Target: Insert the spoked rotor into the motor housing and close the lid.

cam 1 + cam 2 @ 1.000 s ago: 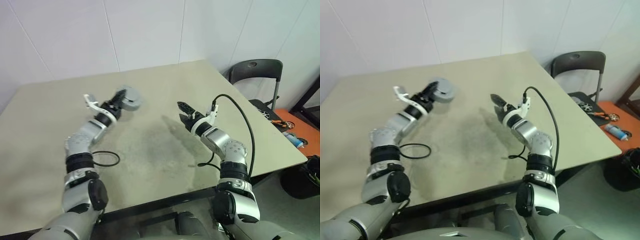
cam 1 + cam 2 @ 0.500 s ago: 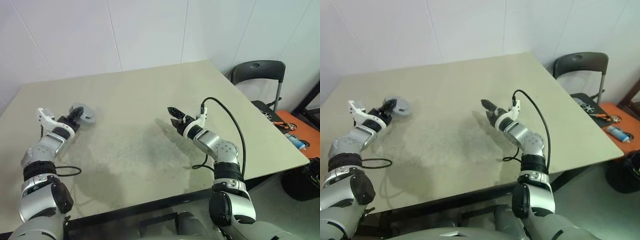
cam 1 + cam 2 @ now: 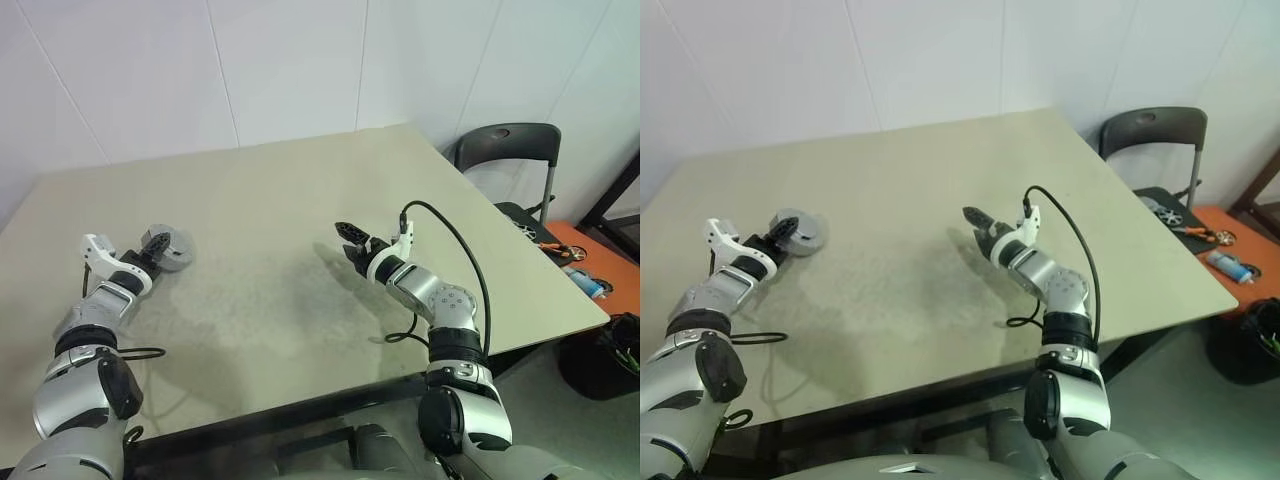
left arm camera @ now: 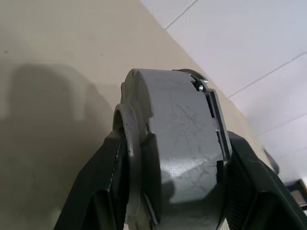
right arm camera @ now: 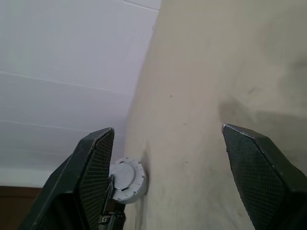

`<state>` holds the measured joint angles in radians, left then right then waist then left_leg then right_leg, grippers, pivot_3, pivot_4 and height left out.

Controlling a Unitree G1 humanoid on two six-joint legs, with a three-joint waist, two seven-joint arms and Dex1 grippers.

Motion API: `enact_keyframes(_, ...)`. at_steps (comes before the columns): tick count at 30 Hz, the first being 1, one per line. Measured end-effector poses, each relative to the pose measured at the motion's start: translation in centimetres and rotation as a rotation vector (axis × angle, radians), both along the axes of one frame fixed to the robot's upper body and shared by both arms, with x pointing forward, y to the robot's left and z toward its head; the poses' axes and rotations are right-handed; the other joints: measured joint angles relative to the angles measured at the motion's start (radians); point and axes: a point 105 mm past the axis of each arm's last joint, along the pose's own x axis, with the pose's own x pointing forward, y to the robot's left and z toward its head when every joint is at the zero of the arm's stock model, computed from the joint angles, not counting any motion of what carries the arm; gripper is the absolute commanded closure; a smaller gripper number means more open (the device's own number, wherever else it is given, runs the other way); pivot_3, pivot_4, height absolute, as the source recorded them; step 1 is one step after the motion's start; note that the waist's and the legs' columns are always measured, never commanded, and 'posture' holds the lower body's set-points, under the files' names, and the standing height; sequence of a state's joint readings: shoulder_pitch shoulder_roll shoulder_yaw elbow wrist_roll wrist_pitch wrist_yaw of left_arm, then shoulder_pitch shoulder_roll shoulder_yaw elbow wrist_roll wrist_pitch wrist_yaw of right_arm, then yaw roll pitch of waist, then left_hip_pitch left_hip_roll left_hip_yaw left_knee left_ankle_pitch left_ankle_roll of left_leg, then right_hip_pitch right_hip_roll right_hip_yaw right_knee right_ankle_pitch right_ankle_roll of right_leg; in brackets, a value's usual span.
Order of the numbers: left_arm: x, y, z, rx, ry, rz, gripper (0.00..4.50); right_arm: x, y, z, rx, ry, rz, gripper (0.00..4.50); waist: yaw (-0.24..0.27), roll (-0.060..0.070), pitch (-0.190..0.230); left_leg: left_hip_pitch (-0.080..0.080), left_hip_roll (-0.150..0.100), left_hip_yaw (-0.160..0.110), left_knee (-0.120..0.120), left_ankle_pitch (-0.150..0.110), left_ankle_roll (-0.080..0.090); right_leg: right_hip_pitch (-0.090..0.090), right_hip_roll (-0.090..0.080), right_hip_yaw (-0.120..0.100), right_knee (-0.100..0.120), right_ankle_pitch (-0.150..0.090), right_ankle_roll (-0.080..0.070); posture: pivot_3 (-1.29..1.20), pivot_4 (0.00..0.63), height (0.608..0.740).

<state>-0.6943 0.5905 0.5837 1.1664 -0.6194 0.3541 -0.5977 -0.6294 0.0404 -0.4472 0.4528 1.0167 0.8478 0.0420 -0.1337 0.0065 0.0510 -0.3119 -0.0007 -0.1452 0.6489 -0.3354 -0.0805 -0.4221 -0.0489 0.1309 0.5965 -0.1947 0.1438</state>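
The motor housing [image 3: 167,247], a short grey cylinder, sits low at the table's left side, seemingly resting on it. Its round ribbed lid [image 5: 125,179] faces my right gripper. In the left wrist view the housing [image 4: 177,143] stands between my left gripper's [image 3: 152,250] two fingers [image 4: 103,191], which press against both its sides with no gap showing. My right gripper [image 3: 347,240] hovers open and empty over the middle of the table, far to the right of the housing. The spoked rotor is out of view.
A black cable loop [image 3: 140,352] sticks out from my left arm above the table. Beyond the table's right edge stand a dark chair [image 3: 505,150] and an orange surface with tools [image 3: 578,255]. White wall panels [image 3: 300,70] rise behind the table.
My left arm has swung left and down, carrying the housing from mid-table to the table's left side. The right gripper has hardly moved.
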Motion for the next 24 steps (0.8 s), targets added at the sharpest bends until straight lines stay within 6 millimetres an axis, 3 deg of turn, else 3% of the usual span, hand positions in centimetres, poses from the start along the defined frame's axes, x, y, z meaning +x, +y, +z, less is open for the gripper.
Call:
enact_keyframes(1,-0.5,0.7,-0.5,0.014,0.029,0.023,0.8,0.0,0.0,0.0,-0.003,0.0,-0.001,0.78,-0.001,0.0,0.0,0.0,0.0,0.0,0.0,0.0,0.0,0.0,0.0,0.0,0.0,0.0,0.0,0.0,0.0,0.74)
enact_keyframes(5,-2.9,3.8,-1.8,0.045,0.104,0.107,0.8,-0.2,0.4,0.0,-0.005,-0.006,0.021,0.78,0.0,-0.002,-0.001,0.0,0.0,0.0,0.0,0.0,0.0,0.0,0.0,0.0,0.0,0.0,0.0,0.0,0.0,0.74)
enact_keyframes(10,-6.5,9.0,-0.6,0.112,0.13,0.217,0.8,-0.3,0.9,0.2,-0.001,-0.012,0.035,0.78,0.004,-0.002,-0.001,-0.001,0.0,-0.001,-0.001,0.0,0.0,-0.001,0.0,0.0,0.0,0.0,0.0,0.0,0.0,0.74)
enact_keyframes(15,-8.7,12.0,1.4,0.175,0.132,0.248,0.8,-0.3,1.1,0.1,-0.006,-0.015,0.041,0.78,0.012,-0.005,-0.003,-0.001,0.0,-0.001,-0.001,0.0,0.0,0.0,0.0,0.0,0.0,0.0,0.0,0.0,0.0,0.74)
enact_keyframes(20,-8.0,12.9,5.5,0.214,0.027,0.243,0.8,-0.4,0.8,0.2,-0.02,-0.021,0.048,0.78,0.012,-0.007,-0.005,0.0,0.0,-0.001,-0.001,0.0,0.0,0.0,0.0,0.0,0.0,0.0,0.0,0.0,0.0,0.74)
enact_keyframes(24,-5.0,10.6,9.3,0.208,-0.112,0.112,0.8,-1.0,0.0,1.3,-0.098,-0.086,0.104,0.78,0.014,-0.008,-0.005,-0.001,0.0,-0.001,0.0,0.0,0.0,0.001,0.0,0.0,-0.001,0.0,0.0,0.0,0.0,0.74)
